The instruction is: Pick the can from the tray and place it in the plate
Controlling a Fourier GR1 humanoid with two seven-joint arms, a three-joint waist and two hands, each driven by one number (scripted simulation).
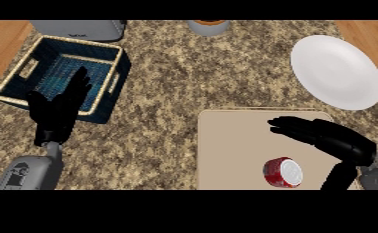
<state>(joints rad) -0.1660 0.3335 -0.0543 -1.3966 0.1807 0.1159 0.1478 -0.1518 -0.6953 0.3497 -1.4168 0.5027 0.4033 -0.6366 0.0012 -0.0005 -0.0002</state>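
A red can with a silver top stands upright on the beige tray, near the tray's front right. My right hand hovers over the tray just behind and to the right of the can, fingers stretched out to the left, open, not touching it. The white plate lies at the right edge of the counter, beyond the tray. My left hand rests open at the left, fingers up, in front of a basket.
A dark blue woven basket sits at the back left. A grey appliance stands behind it. A grey cup with orange contents stands at the back centre. Speckled counter lies between basket and tray.
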